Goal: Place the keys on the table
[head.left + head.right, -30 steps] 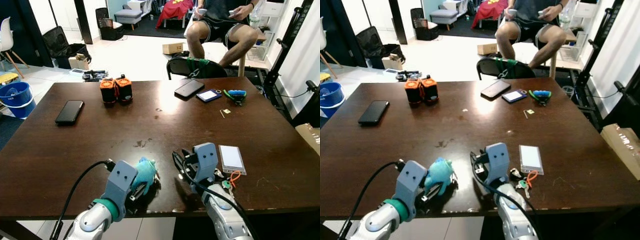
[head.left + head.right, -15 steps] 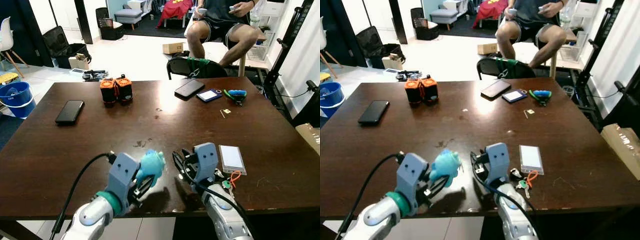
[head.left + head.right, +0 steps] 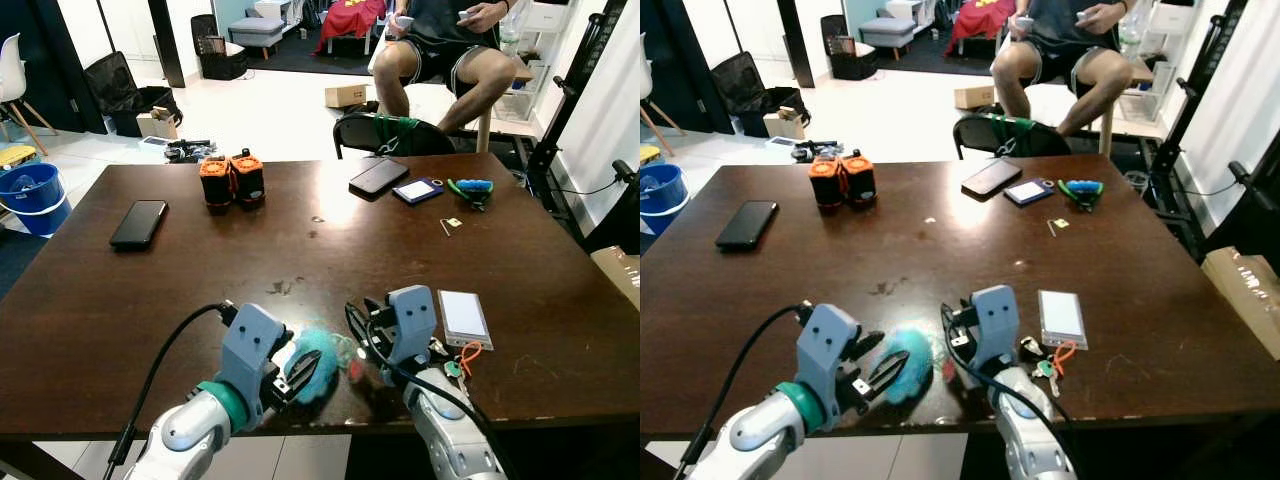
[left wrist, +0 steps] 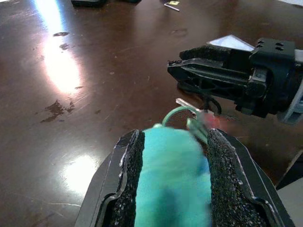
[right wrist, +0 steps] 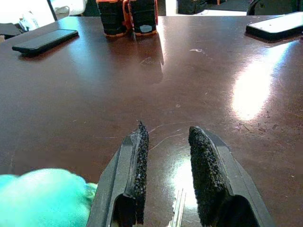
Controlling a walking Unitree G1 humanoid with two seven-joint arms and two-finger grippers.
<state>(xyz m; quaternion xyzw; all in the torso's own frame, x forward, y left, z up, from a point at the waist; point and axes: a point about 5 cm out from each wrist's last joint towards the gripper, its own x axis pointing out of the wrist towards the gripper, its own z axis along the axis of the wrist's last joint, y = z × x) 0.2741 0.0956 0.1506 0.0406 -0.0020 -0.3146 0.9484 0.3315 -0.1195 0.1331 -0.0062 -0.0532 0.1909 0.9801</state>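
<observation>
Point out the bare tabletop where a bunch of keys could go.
Widest bare patch: the dark wooden table's middle, between the black phone, the orange-and-black batteries and the white card. Crowded: the near edge, around the left gripper, its teal plush keychain and the right gripper.

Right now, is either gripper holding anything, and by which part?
Teal plush key fob sits between the left gripper's pads by its body, keys ahead; blurred, so grip can't be confirmed. Right gripper holds nothing.

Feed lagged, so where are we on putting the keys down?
Nearly done. The teal plush keychain with its keys looks down on the table, blurred between the left gripper fingers, which look open. Left: pull that gripper away. The right gripper rests open nearby.
</observation>
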